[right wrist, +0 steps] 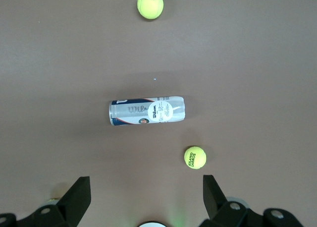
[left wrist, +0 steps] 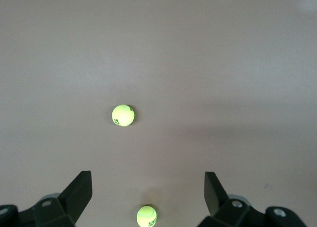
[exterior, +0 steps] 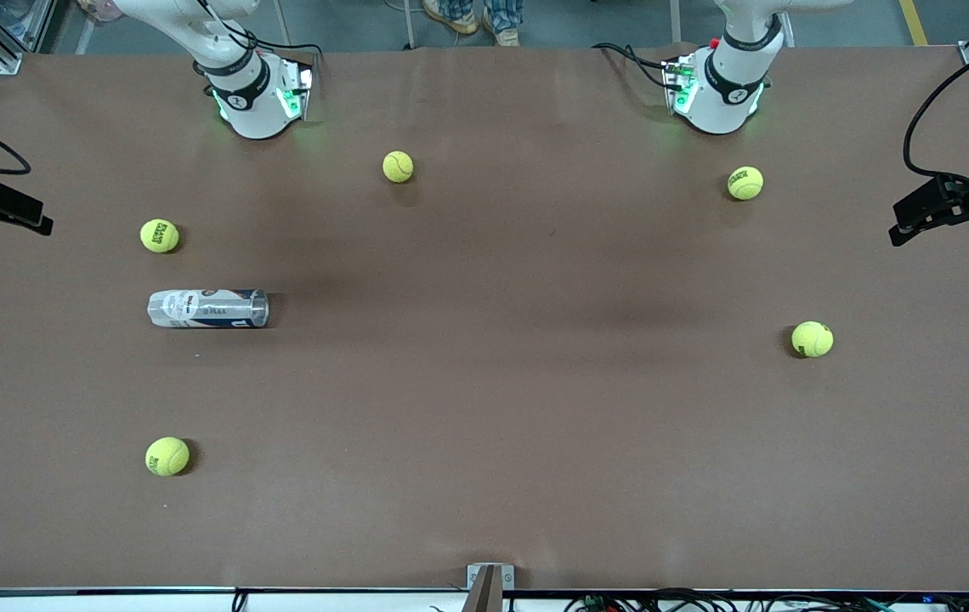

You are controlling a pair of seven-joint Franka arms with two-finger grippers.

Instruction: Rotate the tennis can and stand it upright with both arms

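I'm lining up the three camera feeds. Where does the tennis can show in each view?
Front view: the tennis can lies on its side toward the right arm's end of the table.
Left wrist view: not in it.
Right wrist view: the can lies mid-picture, above the open right gripper.
Shared landmark: the tennis ball beside the can.

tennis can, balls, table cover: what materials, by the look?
Tennis can: looks like thin clear plastic, glossy, with a printed white and navy label; its end toward the table's middle looks see-through. Tennis balls, e.g.: fuzzy yellow-green felt, matte, printed lettering. Table cover: matte brown sheet, possibly paper or vinyl; faint creases, soft sheen.
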